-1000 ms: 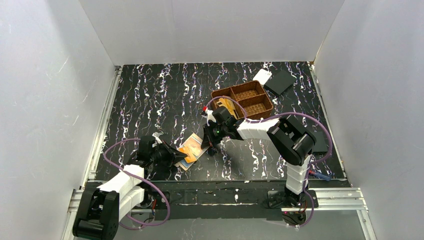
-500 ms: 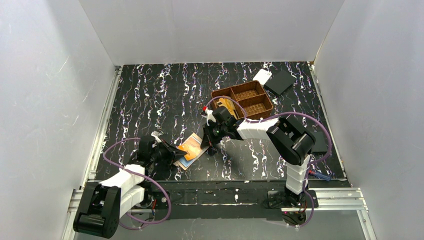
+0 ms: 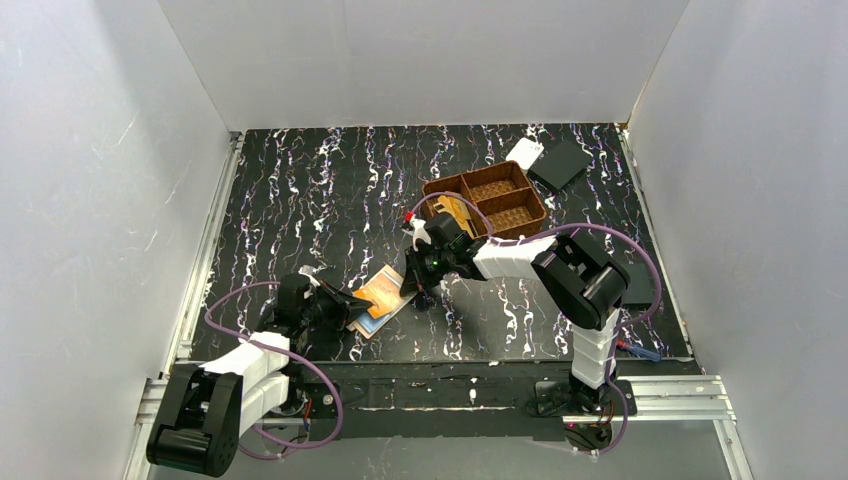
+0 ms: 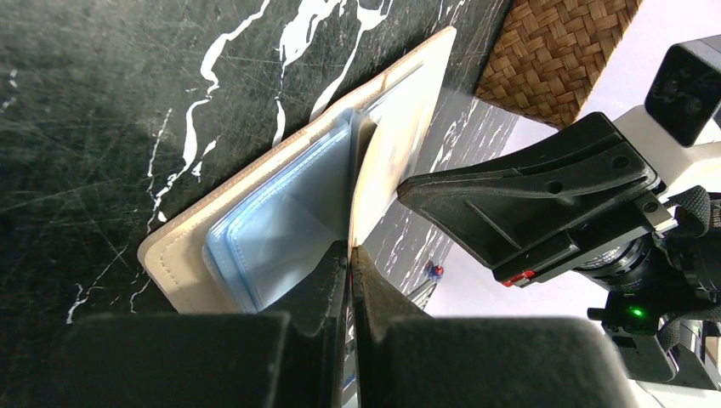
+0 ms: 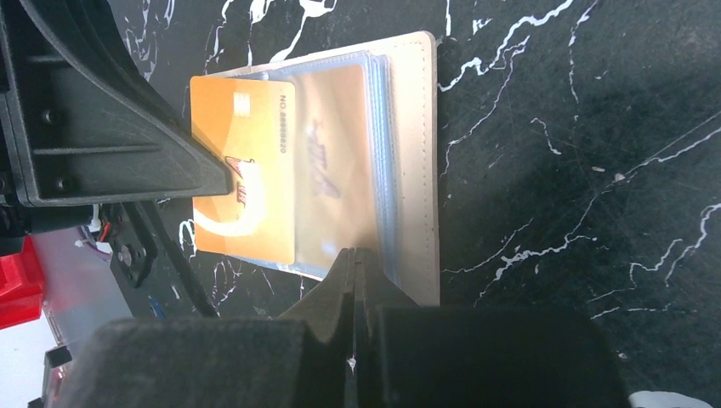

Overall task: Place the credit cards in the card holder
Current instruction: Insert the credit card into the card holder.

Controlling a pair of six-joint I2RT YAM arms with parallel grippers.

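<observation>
i can see a brown woven basket (image 3: 492,188) with three compartments sitting toward the far right of the black, white-veined table mat (image 3: 330,190). just behind it lies a white rectangular piece (image 3: 524,152), with a flat black square (image 3: 562,163) right beside it near the far edge. plain white walls (image 3: 420,60) enclose three sides, and a metal rail (image 3: 205,245) runs along the left.

Plain white walls (image 3: 420,60) on three sides of a black tabletop (image 3: 330,190) with white marbled streaks, under even light.

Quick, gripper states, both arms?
Left gripper: closed, pinching the orange credit card.
Right gripper: closed on a sleeve of the card holder.
</observation>
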